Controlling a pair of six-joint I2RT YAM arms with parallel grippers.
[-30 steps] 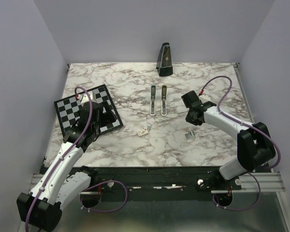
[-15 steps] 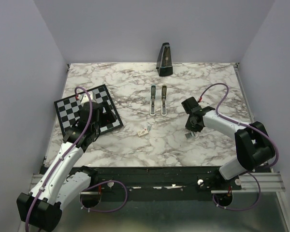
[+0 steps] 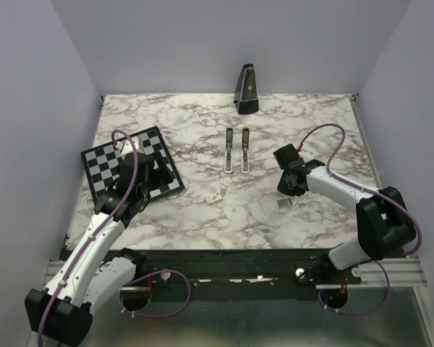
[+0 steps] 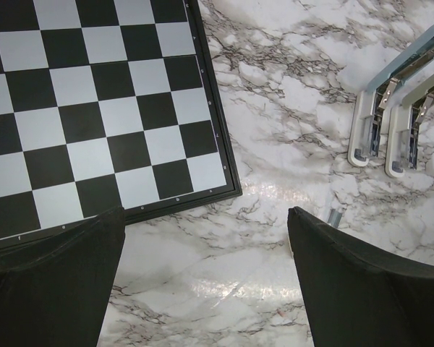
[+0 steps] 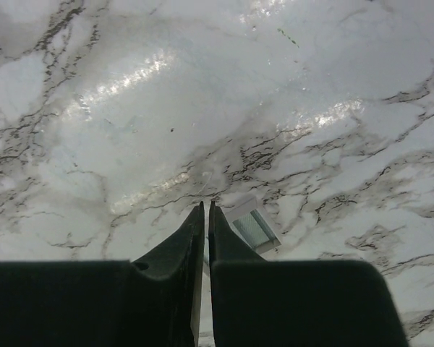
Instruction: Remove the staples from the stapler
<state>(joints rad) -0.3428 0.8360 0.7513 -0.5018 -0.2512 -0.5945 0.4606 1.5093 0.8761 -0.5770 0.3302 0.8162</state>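
Two opened staplers lie side by side at the table's middle; their pale ends also show in the left wrist view, staplers. A small silvery block of staples lies on the marble just in front of my right gripper. In the right wrist view the staples sit beside the right fingertip, partly behind it, and the right gripper is shut with nothing seen between its tips. My left gripper hangs open at the chessboard's near right corner, left gripper holding nothing.
A chessboard lies at the left, chessboard. A black metronome stands at the back. A small cream piece rests near the middle. White walls close in three sides.
My right gripper has swung in and down towards the staples and closed its jaws. The staples have shifted closer together; the staplers and the left arm have not moved.
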